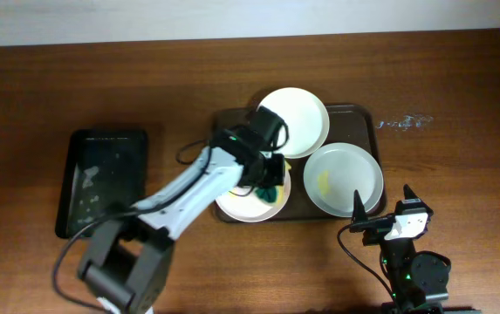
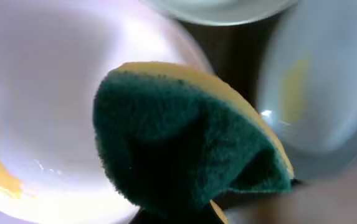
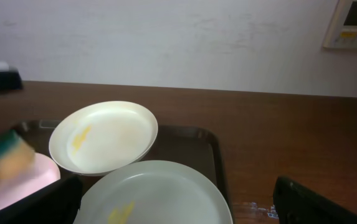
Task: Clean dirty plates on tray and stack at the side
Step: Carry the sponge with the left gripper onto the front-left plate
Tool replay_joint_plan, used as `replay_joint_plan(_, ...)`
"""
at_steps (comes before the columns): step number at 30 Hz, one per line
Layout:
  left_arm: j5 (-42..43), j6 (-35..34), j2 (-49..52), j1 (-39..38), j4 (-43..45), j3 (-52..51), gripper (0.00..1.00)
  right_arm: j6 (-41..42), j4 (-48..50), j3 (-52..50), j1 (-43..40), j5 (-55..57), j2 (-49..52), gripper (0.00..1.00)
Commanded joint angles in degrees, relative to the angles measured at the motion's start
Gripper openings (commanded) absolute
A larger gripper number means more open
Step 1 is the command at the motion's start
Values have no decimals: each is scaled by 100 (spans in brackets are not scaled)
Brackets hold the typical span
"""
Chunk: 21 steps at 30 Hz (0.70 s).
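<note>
My left claw (image 1: 270,177) is clamped on a green-and-yellow scouring sponge (image 2: 184,149). Directly beneath it is a round white plate (image 1: 239,206) with a yellow smear; I cannot tell whether the sponge touches it. A second smeared white plate (image 1: 343,178) lies just right of that claw. A third white plate (image 1: 295,118) sits tilted just beyond it. All three are on the dark brown rectangular tray (image 1: 367,122). My right claw (image 1: 383,201) has its fingers apart, with the tray's near rim just ahead of it.

Three yellow-smeared white plates (image 1: 343,177) crowd the brown tray (image 1: 360,120).
</note>
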Motion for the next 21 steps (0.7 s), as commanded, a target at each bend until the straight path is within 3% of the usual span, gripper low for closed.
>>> replay_joint_plan(1, -905, -785, 391, -68, 0, -2, 0, -37, -33, -37, 26, 46, -33, 98)
replay_joint_plan(3, -1207, -1207, 481, -52, 0, -2, 0, -37, -33, -37, 26, 46, -33, 98)
replay_joint_plan(4, -1290, -1224, 481, -52, 0, -2, 5, -37, -33, -37, 26, 46, -33, 98)
replay_joint_plan(5, -1298, -1222, 481, -52, -4, -2, 58, -37, -33, -37, 26, 46, -33, 98)
replay_joint_plan(6, -1303, -1220, 481, -52, -2, -2, 80, -37, -33, -37, 26, 46, -33, 98)
replay_joint_plan(11, -1296, -1001, 363, 48, -210, 219, 79, -37, -33, -37, 26, 46, -33, 98)
replay_joint_plan(14, -1263, -955, -39, 227, -420, 299, 66, -37, -33, -37, 26, 46, -33, 98)
replay_joint_plan(17, -592, 90, -83, 284, -422, 243, 59, -37, -33, -37, 26, 46, -33, 98)
replay_joint_plan(19, -586, 404, -79, 264, -420, 92, 59, -37, -33, -37, 26, 46, -33, 98)
replay_joint_plan(21, -586, 439, 4, 267, -404, -42, 48, -37, -33, -37, 26, 46, -33, 98)
